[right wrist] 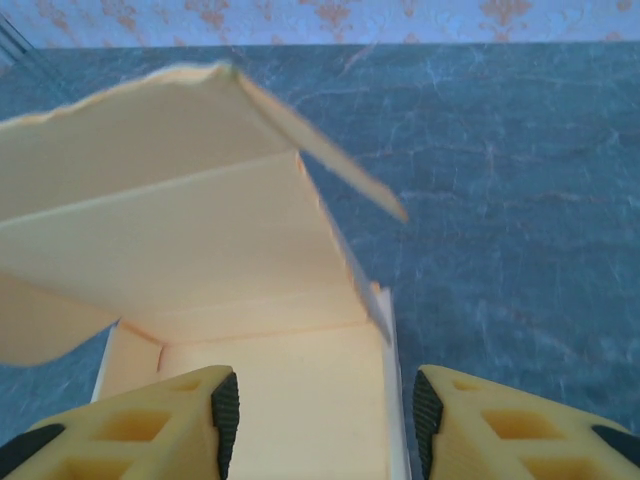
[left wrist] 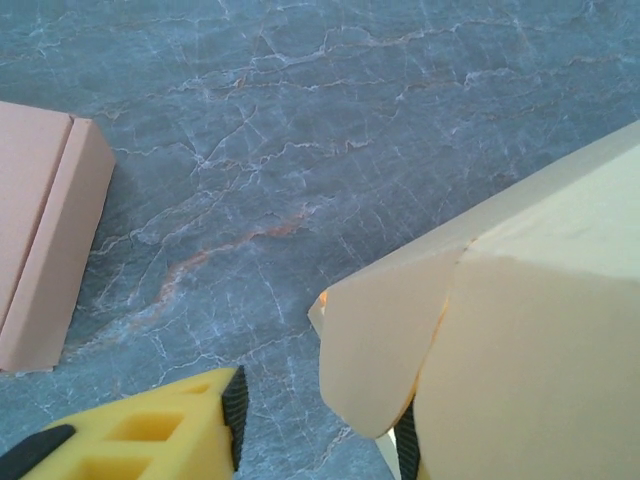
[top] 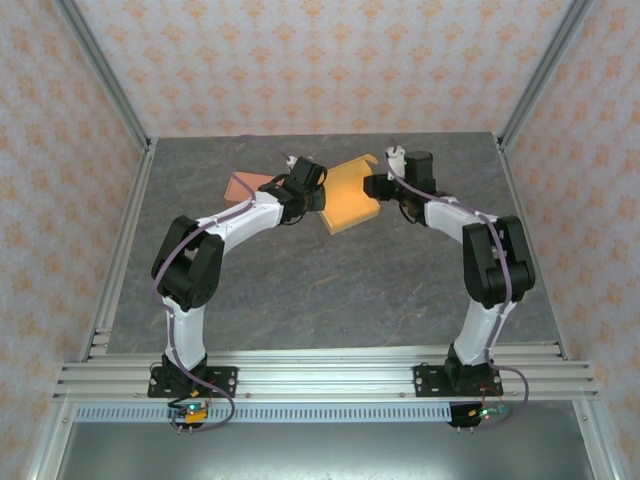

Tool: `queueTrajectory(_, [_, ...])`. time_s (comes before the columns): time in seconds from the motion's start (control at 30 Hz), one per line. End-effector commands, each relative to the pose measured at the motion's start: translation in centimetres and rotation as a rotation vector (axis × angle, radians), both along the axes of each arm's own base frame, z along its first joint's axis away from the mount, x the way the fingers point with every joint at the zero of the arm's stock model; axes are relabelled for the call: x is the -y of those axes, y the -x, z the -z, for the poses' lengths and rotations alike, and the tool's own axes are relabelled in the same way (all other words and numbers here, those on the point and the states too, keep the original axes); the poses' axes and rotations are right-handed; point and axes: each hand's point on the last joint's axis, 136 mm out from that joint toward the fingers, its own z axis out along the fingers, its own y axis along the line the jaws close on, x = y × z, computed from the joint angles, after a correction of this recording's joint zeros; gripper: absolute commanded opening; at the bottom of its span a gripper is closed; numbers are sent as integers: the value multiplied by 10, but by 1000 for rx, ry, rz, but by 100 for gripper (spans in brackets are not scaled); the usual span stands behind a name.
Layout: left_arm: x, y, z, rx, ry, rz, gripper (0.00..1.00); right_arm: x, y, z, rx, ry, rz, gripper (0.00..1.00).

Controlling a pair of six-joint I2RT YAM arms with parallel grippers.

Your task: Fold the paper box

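The paper box (top: 350, 200) is a pale orange, partly folded sheet at the far middle of the table, between my two grippers. My left gripper (top: 312, 195) is at its left edge. In the left wrist view a rounded flap of the box (left wrist: 380, 340) hangs between the jaws of the left gripper (left wrist: 320, 430), close to the right pad, with a clear gap to the left pad (left wrist: 236, 415). My right gripper (top: 378, 187) is at the box's right edge. In the right wrist view the right gripper (right wrist: 320, 410) stands open over the box's inner panel (right wrist: 200, 250), whose lid is raised.
A second, pinkish flat box (top: 245, 185) lies on the table left of the left gripper, also seen as a pink box (left wrist: 40, 240) at the left wrist view's left edge. The grey marble table (top: 330, 290) is bounded by metal rails and patterned walls.
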Motion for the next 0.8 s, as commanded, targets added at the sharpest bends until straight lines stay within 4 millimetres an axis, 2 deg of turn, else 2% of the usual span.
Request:
queueTrajectory(0.0, [1, -11, -8, 52, -18, 5, 41, -13, -18, -6, 57, -5, -33, 43])
queueTrajectory(0.27, [1, -23, -3, 53, -54, 7, 33, -28, -29, 4, 77, 59, -32, 16])
queueTrajectory(0.37, [0, -28, -3, 59, -55, -3, 23, -27, -26, 5, 87, 75, 3, 9])
queueTrajectory(0.43, [-4, -32, -4, 58, -56, -12, 17, -26, -20, 3, 94, 69, 29, 6])
queueTrajectory(0.63, [-19, -39, -2, 46, -52, -54, 11, -22, -1, -3, 96, 50, 149, 0])
queueTrajectory(0.77, [-18, -40, -2, 44, -9, -69, 8, -25, 17, -4, 98, 47, 205, 0])
